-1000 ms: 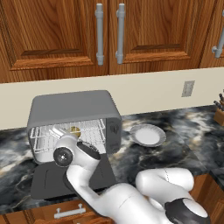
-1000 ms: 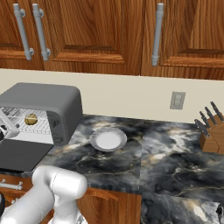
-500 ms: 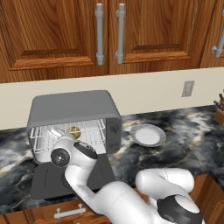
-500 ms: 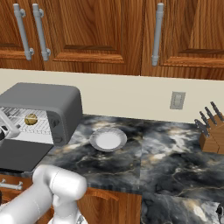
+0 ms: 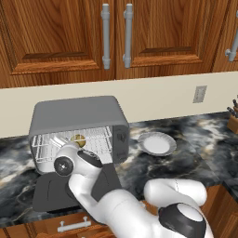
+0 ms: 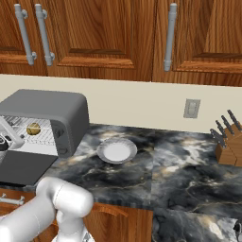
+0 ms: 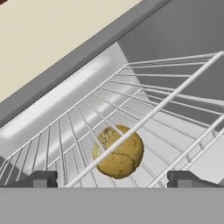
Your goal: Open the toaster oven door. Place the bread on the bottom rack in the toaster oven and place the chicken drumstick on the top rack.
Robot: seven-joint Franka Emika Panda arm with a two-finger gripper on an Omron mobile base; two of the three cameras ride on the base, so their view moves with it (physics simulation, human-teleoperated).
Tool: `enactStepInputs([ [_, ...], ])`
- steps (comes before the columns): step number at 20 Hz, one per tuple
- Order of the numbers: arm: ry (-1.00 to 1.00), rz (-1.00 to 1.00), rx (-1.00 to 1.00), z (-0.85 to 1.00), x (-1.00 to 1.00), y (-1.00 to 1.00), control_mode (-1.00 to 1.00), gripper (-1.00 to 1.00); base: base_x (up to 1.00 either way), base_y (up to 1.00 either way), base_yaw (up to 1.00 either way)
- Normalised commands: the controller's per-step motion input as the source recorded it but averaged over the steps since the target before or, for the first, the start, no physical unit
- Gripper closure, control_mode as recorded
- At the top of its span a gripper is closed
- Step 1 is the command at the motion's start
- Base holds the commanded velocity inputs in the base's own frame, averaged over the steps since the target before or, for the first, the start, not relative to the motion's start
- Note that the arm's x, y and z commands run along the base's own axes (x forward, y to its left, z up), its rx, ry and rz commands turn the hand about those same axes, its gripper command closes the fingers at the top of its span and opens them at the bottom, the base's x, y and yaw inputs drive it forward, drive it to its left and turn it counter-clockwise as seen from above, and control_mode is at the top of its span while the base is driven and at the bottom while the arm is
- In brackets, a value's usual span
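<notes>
Bread point(image 7: 118, 152) lies on the bottom rack point(image 7: 65, 131), just ahead of the wide-open, empty claw point(image 7: 113, 178).

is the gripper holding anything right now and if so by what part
Nothing is held. The gripper is open, its fingertips standing wide apart on either side of the bread, which rests by itself on the bottom rack inside the toaster oven.

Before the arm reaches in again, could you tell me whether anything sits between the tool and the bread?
Yes. In the hand view, the front bar of the top rack crosses diagonally in front of the bread, which lies on the bottom rack. The open tool is just outside. The toaster oven door lies flat open.
</notes>
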Motion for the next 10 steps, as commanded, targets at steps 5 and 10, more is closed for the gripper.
enactStepInputs([
  [5, 0.00, -0.01, 0.00, -0.02, 0.13, 0.06, -1.00, -1.00, 0.00, 0.00, 0.00],
  [10, 0.01, -0.03, 0.00, 0.00, 0.17, 0.04, -1.00, -1.00, 0.00, 0.00, 0.00],
])
